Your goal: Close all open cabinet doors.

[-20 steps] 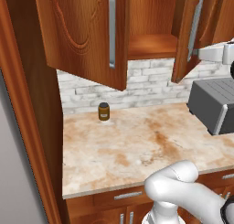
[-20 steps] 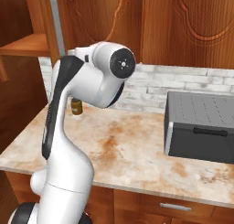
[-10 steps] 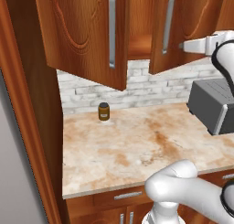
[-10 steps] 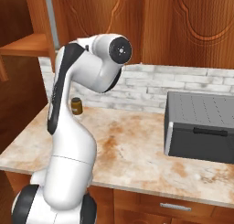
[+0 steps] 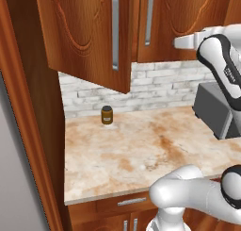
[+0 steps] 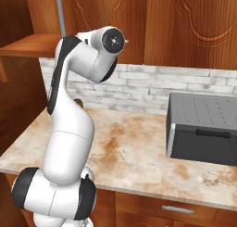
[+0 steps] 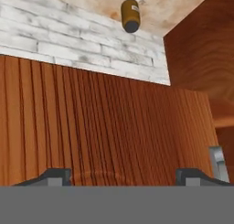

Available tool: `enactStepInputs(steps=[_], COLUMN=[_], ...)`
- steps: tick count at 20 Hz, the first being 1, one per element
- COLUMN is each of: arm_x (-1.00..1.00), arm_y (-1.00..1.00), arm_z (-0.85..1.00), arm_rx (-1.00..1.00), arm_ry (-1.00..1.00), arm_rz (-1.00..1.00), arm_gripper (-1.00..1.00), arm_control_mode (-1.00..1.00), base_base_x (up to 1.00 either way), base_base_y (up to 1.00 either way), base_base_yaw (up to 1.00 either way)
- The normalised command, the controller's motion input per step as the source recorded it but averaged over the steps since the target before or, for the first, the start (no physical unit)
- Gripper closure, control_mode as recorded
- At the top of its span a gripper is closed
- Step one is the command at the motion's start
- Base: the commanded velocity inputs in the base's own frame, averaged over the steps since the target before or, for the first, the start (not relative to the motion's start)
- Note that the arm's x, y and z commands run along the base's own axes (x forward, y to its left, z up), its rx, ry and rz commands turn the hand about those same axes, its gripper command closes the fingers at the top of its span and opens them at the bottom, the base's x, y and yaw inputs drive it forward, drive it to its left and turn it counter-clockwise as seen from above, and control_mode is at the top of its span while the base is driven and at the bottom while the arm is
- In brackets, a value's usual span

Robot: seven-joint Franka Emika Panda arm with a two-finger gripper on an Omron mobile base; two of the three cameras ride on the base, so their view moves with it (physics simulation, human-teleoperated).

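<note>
Left reddish-brown wooden wall-cabinet door (image 5: 89,37) hangs ajar over marble counter (image 5: 141,150); right reddish-brown door (image 5: 174,22) about shut. Gripper (image 7: 123,175) against wood, jaws apart, gripping nothing, likely pushing.

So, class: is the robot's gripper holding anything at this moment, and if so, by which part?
Nothing is held: the gripper is open, its fingers spread against the flat face of a cabinet door, gripping no handle.
</note>
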Motion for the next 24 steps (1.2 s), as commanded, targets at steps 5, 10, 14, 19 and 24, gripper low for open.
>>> enactStepInputs(steps=[5, 10, 14, 19, 24], arm_x=[0.8, 0.45, 0.05, -0.13, -0.72], arm_y=[0.3, 0.37, 0.57, 0.55, 0.35], arm_z=[-0.03, -0.25, -0.62, -0.52, -0.24], arm_rx=[-0.04, -0.04, -0.09, -0.08, -0.09], arm_ry=[0.0, 0.0, 0.03, 0.04, 0.0], arm_rz=[-0.03, 0.0, 0.0, 0.0, 0.0], arm_gripper=[-1.0, -1.0, -1.0, -1.0, -1.0], arm_control_mode=[-1.0, -1.0, -1.0, -1.0, -1.0], base_base_x=[0.0, 0.0, 0.0, 0.0, 0.0], base_base_y=[0.0, 0.0, 0.0, 0.0, 0.0], base_base_yaw=[0.0, 0.0, 0.0, 0.0, 0.0])
